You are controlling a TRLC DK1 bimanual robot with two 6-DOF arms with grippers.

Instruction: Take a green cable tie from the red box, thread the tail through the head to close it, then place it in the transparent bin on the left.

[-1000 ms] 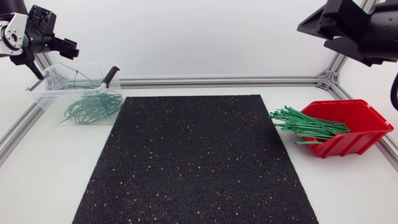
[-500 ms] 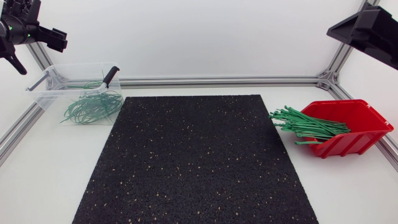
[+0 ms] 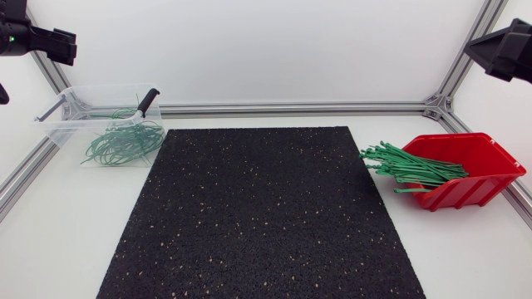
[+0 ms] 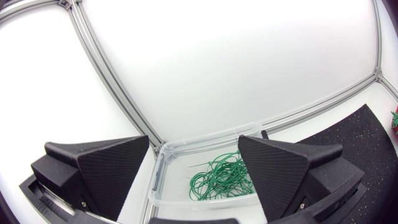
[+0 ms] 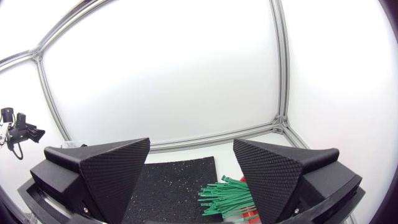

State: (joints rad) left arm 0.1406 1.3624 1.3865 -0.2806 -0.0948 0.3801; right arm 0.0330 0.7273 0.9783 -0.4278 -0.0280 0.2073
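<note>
The red box (image 3: 478, 170) stands at the table's right, with a bundle of straight green cable ties (image 3: 411, 166) sticking out over its left side. At the back left, the transparent bin (image 3: 62, 124) holds several looped green ties (image 3: 123, 141). My left arm (image 3: 33, 37) is high in the left corner. Its gripper (image 4: 194, 165) is open and empty, and the bin (image 4: 160, 180) lies below and ahead of it. My right arm (image 3: 507, 50) is high in the right corner. Its gripper (image 5: 191, 165) is also open and empty, above the ties (image 5: 224, 196).
A black speckled mat (image 3: 262, 212) covers the middle of the table. A black clip handle sits on the bin's right side. Aluminium frame rails (image 3: 291, 108) run along the back and side edges.
Both arms have pulled up and outward toward the upper corners. The left gripper has moved away from the bin. The ties, box and bin have not moved.
</note>
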